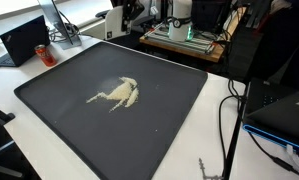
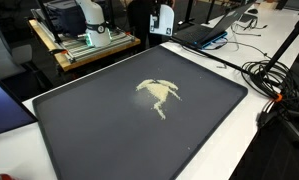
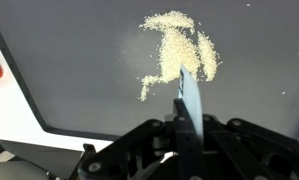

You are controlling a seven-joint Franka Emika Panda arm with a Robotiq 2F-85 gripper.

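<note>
While pale grains dot the dark mat, the shut pincer grips a blue blade.

A lab: a laptop, tangled cables and a wooden bench loaded with equipment.

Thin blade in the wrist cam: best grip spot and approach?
Grip the blade at its near end, jaws on the two flat faces, coming from above the tray. It is thin and flat; the gripper is shut on it this way, tip toward the grains.
</note>
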